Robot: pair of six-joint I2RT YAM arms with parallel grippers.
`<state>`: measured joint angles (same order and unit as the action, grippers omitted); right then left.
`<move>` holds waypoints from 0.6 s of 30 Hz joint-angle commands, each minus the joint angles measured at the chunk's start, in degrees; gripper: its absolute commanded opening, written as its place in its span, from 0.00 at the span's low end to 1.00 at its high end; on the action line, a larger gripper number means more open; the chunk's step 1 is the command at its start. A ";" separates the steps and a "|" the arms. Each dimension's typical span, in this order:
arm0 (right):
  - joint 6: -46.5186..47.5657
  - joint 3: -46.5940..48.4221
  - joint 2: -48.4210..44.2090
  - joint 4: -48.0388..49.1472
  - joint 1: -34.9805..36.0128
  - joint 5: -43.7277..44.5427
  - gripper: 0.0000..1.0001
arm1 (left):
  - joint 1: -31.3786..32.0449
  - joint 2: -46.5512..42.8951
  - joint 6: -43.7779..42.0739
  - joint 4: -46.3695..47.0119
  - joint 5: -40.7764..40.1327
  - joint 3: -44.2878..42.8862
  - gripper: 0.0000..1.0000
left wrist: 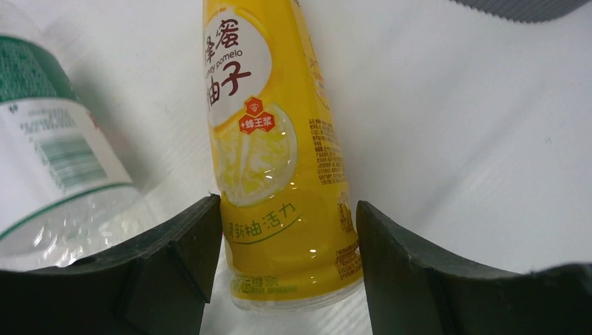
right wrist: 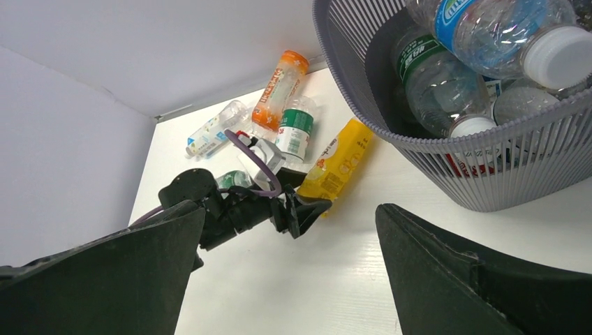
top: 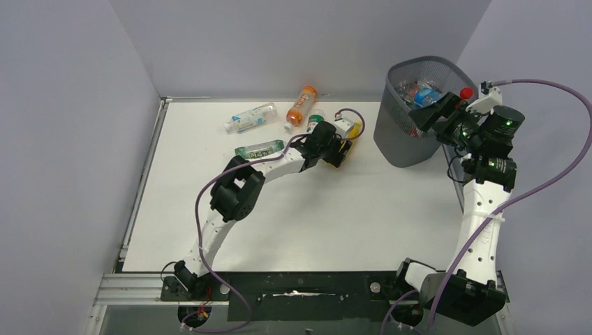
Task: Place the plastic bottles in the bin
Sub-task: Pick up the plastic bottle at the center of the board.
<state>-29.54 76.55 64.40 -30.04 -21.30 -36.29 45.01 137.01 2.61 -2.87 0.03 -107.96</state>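
Note:
The yellow bottle [left wrist: 272, 153] lies on the white table, and my left gripper [left wrist: 287, 209] is shut on its base end with a finger against each side; the same bottle [top: 356, 129] shows in the top view left of the bin [top: 412, 143]. My right gripper [right wrist: 290, 206] is open and empty, held up beside the bin's rim [right wrist: 349, 77]. Several clear bottles [right wrist: 482, 31] lie inside the bin. An orange bottle [top: 301, 105], a clear blue-labelled one [top: 250, 117] and two green-labelled ones [top: 260, 148] [top: 315, 120] lie on the table.
The green-labelled bottle [left wrist: 49, 153] lies close to my left fingers, on their left. Grey walls close the table at the back and both sides. My left arm [top: 237, 188] stretches across the table's middle. A purple cable [top: 551, 125] loops by the right arm.

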 commanded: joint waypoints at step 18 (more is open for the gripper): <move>-6.46 -5.40 1.30 8.94 10.76 -2.73 1.00 | 0.07 -37.29 9.53 6.50 5.47 32.09 0.39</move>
<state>-32.64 72.66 64.71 -26.65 -12.23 -37.71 45.01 106.98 10.13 -2.15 3.22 -77.65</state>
